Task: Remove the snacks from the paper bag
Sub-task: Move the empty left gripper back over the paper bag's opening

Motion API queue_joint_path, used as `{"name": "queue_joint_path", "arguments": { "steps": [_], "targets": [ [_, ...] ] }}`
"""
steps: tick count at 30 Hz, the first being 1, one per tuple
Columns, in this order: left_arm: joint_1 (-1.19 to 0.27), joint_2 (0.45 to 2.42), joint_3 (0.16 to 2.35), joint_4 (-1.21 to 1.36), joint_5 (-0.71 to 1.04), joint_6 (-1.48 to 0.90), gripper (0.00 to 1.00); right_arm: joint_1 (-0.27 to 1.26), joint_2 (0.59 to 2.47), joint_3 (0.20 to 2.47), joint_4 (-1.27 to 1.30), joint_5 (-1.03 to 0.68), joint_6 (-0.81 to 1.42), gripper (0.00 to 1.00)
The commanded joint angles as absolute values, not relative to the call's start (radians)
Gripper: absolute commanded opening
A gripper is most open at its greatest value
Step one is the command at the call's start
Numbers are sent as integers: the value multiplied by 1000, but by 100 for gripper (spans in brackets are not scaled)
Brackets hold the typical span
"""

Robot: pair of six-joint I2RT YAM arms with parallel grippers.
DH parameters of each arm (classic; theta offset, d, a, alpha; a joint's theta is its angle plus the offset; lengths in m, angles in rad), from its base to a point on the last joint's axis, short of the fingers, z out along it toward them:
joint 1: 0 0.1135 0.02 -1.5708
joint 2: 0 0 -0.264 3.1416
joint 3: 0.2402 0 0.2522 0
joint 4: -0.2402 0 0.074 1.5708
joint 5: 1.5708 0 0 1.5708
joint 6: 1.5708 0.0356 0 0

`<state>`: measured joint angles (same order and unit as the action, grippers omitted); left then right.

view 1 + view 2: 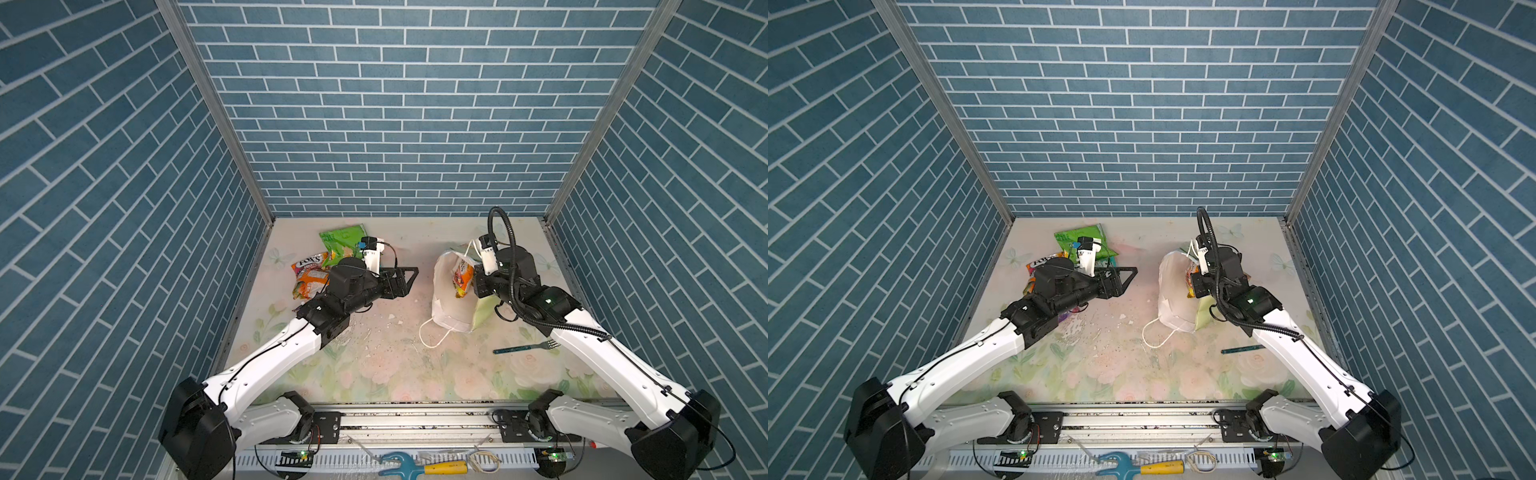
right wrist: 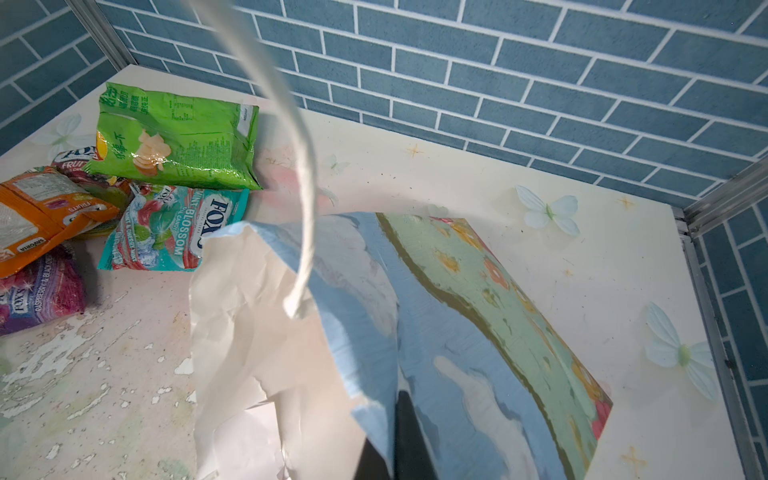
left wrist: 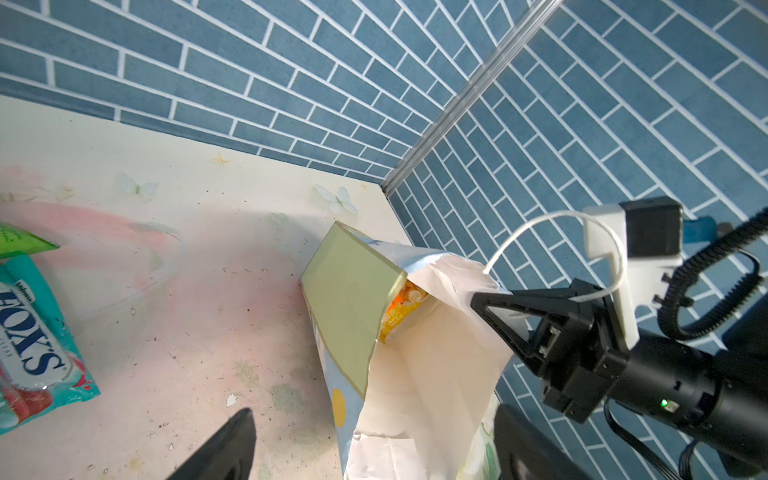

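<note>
Nearest the rail, a teal-handled fork [image 1: 525, 347] is being carried by the floral surface [image 1: 395, 374], well apart from everything else. Just beyond it, the paper bag [image 1: 449, 303] is being kept upright with its mouth gaping, and one white cord handle [image 1: 421, 334] is being left trailing on the surface. The bag's rim is being pinched by the right pincer [image 3: 482, 300], whose jaws are being pressed together on the paper wall. Inside, an orange-yellow packet [image 3: 405, 307] is being leaned against the pale green side panel; possibly more is lying beneath it, but the view is too poor to tell. Level with the bag, the left pincer [image 1: 409, 277] is being held wide, gripping nothing, above the surface between the bag and the pile. Farther left, a FOX'S packet [image 1: 307, 262], an orange packet [image 1: 311, 284], a teal packet [image 2: 174, 232] and a purple packet [image 2: 37, 295] are being crowded together. Farthest back, the green chip bag [image 1: 343, 241] is being rested near the wall.
</note>
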<state>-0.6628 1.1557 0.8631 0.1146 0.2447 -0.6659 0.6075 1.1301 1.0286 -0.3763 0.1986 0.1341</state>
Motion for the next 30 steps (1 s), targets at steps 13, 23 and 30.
{"name": "queue_joint_path", "arguments": {
  "steps": [13, 23, 30],
  "targets": [
    [-831, 1200, 859, 104, 179, -638, 88, 605, 1225, 1123, -323, 188, 189, 0],
    [-831, 1164, 892, -5, 119, -570, 88, 605, 1346, 1243, -344, 138, 223, 0],
    [-827, 1225, 956, -15, 98, -552, 86, 605, 1367, 1255, -345, 134, 249, 0]
  ]
}}
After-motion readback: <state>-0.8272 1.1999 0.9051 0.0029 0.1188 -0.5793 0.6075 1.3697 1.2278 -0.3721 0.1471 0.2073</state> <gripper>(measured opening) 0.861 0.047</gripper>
